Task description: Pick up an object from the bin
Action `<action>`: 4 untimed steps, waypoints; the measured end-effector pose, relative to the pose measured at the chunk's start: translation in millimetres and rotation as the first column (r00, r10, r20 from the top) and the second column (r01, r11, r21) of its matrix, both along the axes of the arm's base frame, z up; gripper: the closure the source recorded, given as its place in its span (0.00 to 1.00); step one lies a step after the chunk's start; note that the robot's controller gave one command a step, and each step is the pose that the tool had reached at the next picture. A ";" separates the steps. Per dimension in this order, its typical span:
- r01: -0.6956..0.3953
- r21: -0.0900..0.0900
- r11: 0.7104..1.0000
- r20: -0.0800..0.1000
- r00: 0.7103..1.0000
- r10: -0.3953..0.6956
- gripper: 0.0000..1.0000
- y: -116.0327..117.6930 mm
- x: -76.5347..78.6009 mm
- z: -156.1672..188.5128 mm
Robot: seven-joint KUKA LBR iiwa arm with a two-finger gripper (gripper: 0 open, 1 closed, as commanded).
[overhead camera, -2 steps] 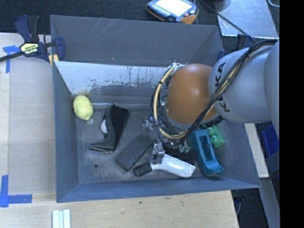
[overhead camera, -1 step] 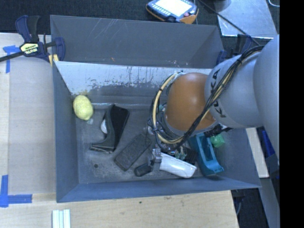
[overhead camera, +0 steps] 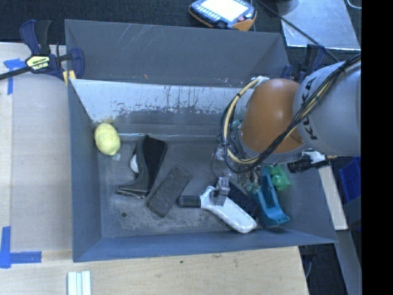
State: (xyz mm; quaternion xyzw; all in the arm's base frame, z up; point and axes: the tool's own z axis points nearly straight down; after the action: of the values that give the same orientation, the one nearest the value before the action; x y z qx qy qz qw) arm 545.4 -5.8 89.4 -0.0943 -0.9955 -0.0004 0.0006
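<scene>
My gripper (overhead camera: 223, 182) hangs low at the bin's right side, under the arm's orange cover. Its tip is right at the upper left end of a white handle-shaped tool (overhead camera: 232, 214) that lies slanted on the floor with a black stub (overhead camera: 189, 200) at its left. I cannot tell whether it touches the tool. A blue plastic tool (overhead camera: 271, 203) lies just to the right, beside a small green piece (overhead camera: 280, 180). Left of the gripper a dark grey rectangular block (overhead camera: 167, 191) lies diagonally.
Farther left, a black boot-shaped object (overhead camera: 149, 165) lies on the floor with a small white thing (overhead camera: 134, 163) at its side. A yellow lemon-like ball (overhead camera: 107, 139) rests against the left wall. The arm covers the bin's right back corner.
</scene>
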 end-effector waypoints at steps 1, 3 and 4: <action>0.171 0.004 0.985 0.007 0.985 -0.171 0.00 -67.9 44.1 -6.4; 0.566 0.024 0.824 0.018 0.824 -0.567 0.00 -114.9 53.6 -9.0; 0.698 0.030 0.715 0.022 0.715 -0.699 0.00 -136.1 50.1 56.2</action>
State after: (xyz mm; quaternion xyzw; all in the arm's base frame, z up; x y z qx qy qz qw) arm 595.5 -141.9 145.7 -0.4629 -0.8862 -0.0119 -0.0145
